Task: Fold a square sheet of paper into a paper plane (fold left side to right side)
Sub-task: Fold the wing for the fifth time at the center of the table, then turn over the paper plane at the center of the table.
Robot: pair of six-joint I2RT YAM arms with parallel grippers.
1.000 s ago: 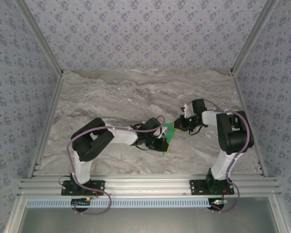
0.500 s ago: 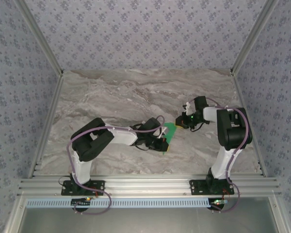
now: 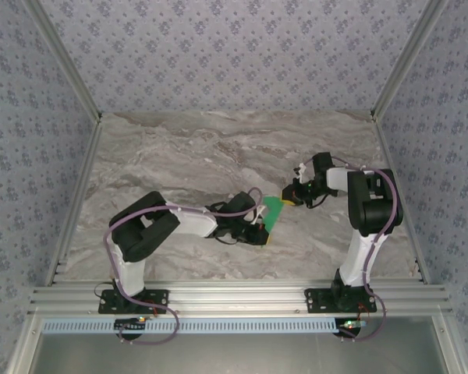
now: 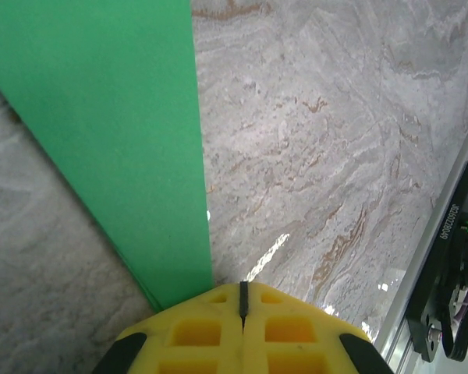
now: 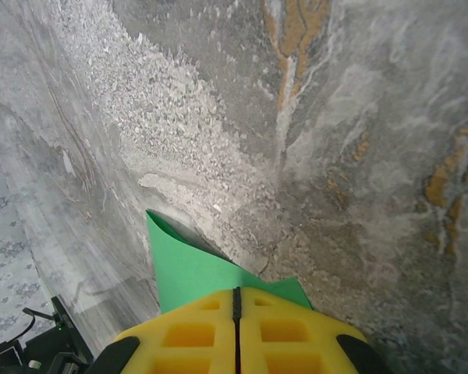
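Pinching, with left gripper [image 3: 260, 232] [image 4: 242, 285] clenched tight, the near end of the green sheet of paper [image 3: 273, 212] [image 4: 117, 117] [image 5: 186, 273]. Stretching as a narrow folded strip between both grippers, right of the middle of the table [image 3: 203, 156], well clear of every edge. Gripping, with right gripper [image 3: 291, 199] [image 5: 236, 290] likewise clenched, the far end of the same sheet, yellow fingers [image 5: 195, 331] closing over the green.

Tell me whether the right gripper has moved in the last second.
Yes. The right gripper, shut on the paper, has crept slightly right and toward the far wall, away from its arm's base.
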